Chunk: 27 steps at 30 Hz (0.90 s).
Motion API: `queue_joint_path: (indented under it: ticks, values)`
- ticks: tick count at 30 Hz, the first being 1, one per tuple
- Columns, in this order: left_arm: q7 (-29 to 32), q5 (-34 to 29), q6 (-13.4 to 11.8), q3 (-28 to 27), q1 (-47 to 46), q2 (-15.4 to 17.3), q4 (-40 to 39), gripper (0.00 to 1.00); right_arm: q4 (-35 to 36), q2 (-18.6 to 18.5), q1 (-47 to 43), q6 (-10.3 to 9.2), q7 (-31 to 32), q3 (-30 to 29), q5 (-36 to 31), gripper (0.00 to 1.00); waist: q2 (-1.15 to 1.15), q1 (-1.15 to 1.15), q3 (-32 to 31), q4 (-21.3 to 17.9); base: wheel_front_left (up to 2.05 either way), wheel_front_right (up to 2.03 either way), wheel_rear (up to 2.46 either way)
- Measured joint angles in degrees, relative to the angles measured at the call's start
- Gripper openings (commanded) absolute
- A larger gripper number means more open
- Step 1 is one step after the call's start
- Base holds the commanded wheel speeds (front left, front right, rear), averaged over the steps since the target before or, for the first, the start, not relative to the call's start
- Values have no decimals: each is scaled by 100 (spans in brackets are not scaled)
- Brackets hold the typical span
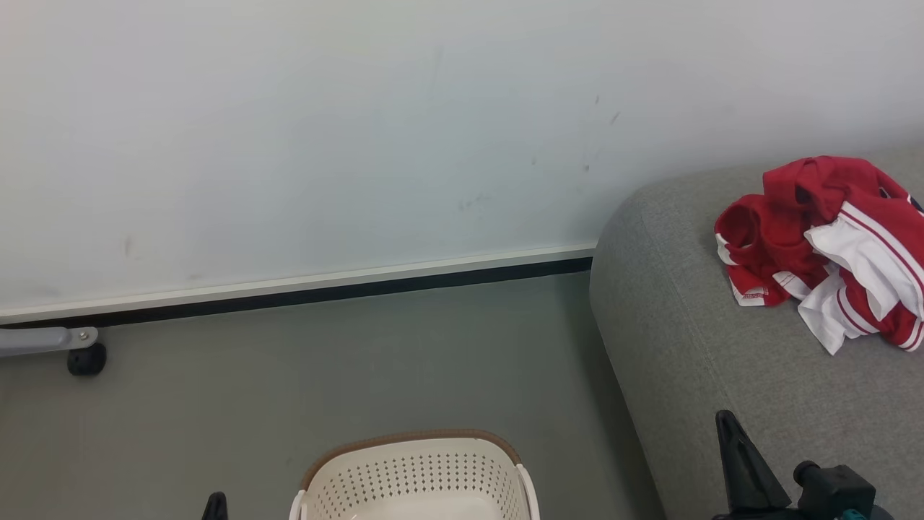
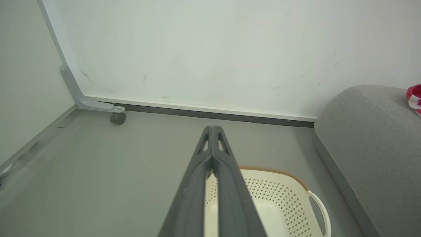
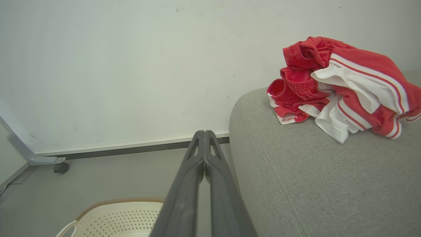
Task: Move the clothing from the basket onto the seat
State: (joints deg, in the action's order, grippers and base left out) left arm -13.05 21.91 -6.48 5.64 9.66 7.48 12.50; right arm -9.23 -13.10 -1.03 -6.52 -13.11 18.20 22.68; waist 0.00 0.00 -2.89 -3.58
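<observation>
Where seat (image 3: 312,184) rounds off near wall (image 3: 115,65), clothes (image 3: 338,89) lie in red and white heap on top of it. Basket (image 2: 279,194) stands on floor (image 2: 98,171), just beside seat end, bare white bottom showing inside. Left hand (image 2: 213,129): two dark fingers pressed tight together, holding nothing, tips up over basket's near side. Right hand (image 3: 204,132): fingers pressed together too, holding nothing, between basket and seat, well apart from clothes. Small black wheel (image 2: 117,118) at foot of wall, far left.
</observation>
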Motion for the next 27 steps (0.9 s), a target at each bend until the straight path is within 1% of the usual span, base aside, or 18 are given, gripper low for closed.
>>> queue_joint_path:
  ticks: [12, 16, 21, 24, 27]
  values:
    - [285, 960, 197, -155, -142, -54, 48, 0, -94, 143, 48, 178, 281, -333, 940, 0, 0, 1, 41, 51, 0, 0, 0]
    - [349, 1139, 226, -190, -176, -69, 75, 0, -123, 172, 57, 210, 355, -420, 1147, 0, 0, 1, 50, 63, 0, 0, 0]
    - [448, 1512, 300, -252, -257, -93, 101, 0, -172, 240, 82, 296, 461, -560, 1524, 0, 0, 1, 66, 82, 0, 0, 0]
    - [523, 1786, 348, -297, -289, -120, 124, 0, -200, 272, 106, 312, 531, -646, 1762, 0, 0, 1, 75, 94, 0, 0, 0]
    - [584, 2005, 356, -323, -357, -133, 134, 0, -220, 301, 154, 364, 603, -731, 1974, 0, 0, 1, 85, 105, 0, 0, 0]
